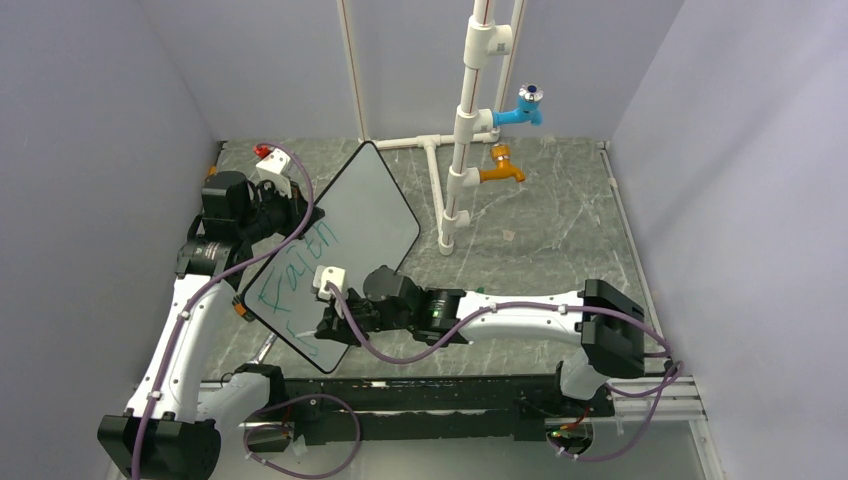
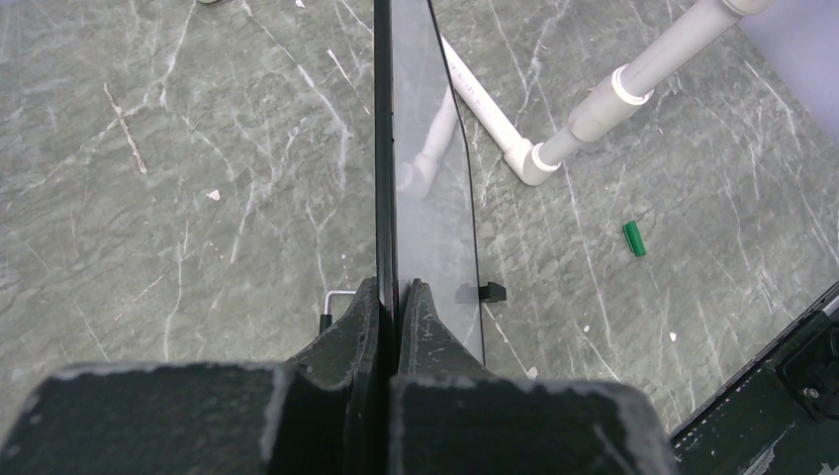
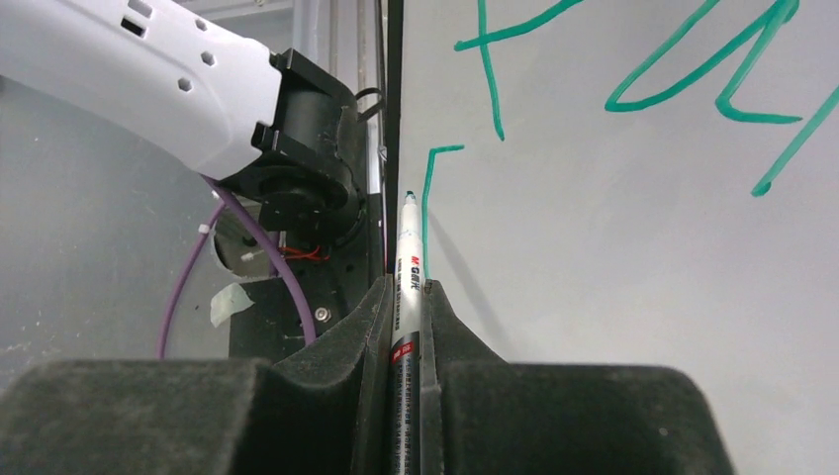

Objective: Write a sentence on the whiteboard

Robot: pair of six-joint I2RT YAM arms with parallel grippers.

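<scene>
The whiteboard stands tilted on the table's left half. My left gripper is shut on its left edge; the left wrist view shows the board edge-on between the pads. Green writing reading roughly "Faith" runs across it, with a short green stroke below. My right gripper is shut on a white marker whose tip sits at the board beside a fresh green stroke. The first line's strokes show above it in the right wrist view.
A white pipe stand with a blue tap and an orange tap rises to the right of the board. A green marker cap lies on the table. Grey walls close in on both sides.
</scene>
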